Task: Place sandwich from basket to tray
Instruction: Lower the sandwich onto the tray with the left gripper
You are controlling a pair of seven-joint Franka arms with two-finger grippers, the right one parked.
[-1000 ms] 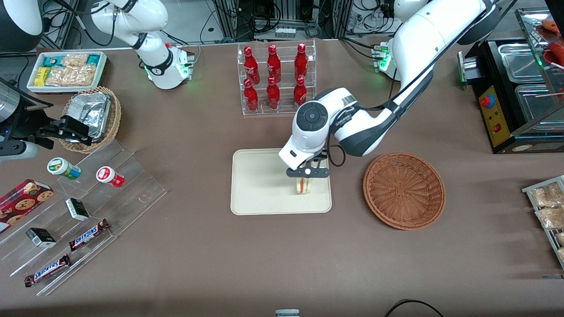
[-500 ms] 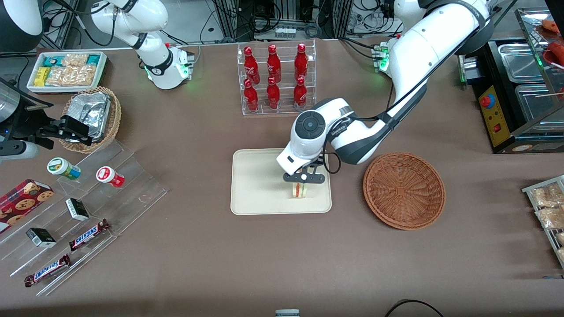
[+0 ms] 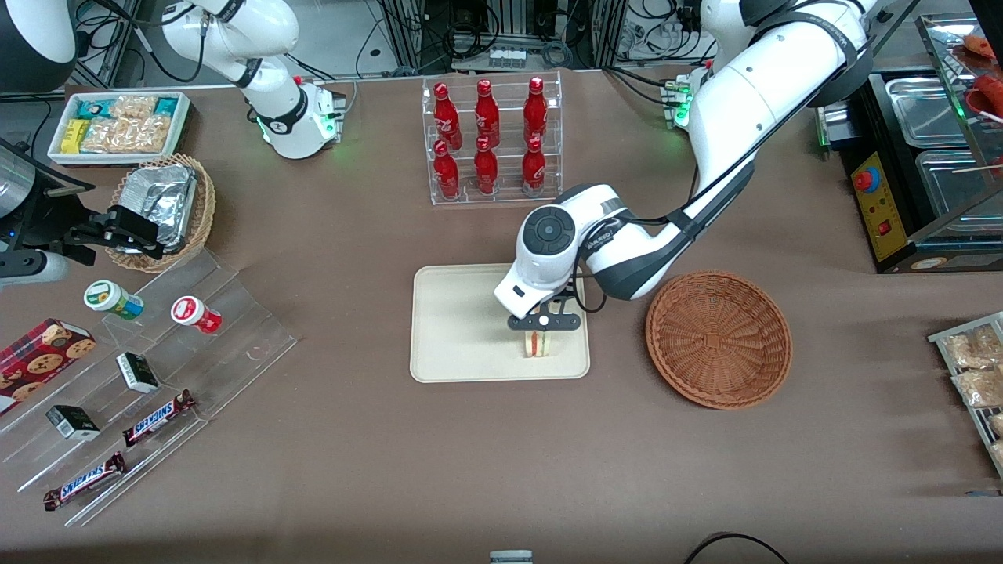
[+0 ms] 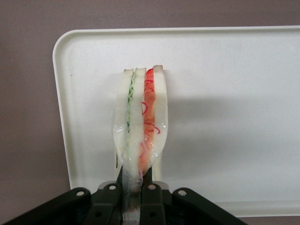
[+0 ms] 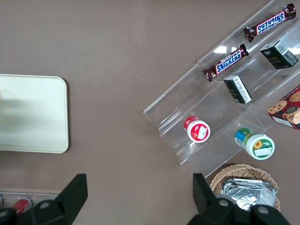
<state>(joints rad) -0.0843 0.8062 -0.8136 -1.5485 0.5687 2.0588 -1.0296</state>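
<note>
The left arm's gripper (image 3: 537, 327) hangs over the cream-beige tray (image 3: 454, 337), near the tray's end that faces the basket. It is shut on the sandwich (image 3: 537, 343), a pale bread wedge with a pink-red and green stripe, held upright with its lower edge at or just above the tray. In the left wrist view the sandwich (image 4: 140, 122) is pinched between the black fingers (image 4: 152, 197) of the gripper (image 4: 136, 199), with the tray (image 4: 234, 93) beneath. The round reddish-brown wicker basket (image 3: 718, 338) stands beside the tray, toward the working arm's end, and holds nothing.
A clear rack of red bottles (image 3: 490, 139) stands farther from the camera than the tray. Toward the parked arm's end lie a clear stepped stand with snacks (image 3: 149, 376), a tan basket with foil (image 3: 164, 207) and a white snack bin (image 3: 117, 125). The tray's corner also shows in the right wrist view (image 5: 33, 112).
The gripper with the sandwich moved down toward the tray, with hardly any shift sideways. It stays shut on the sandwich throughout.
</note>
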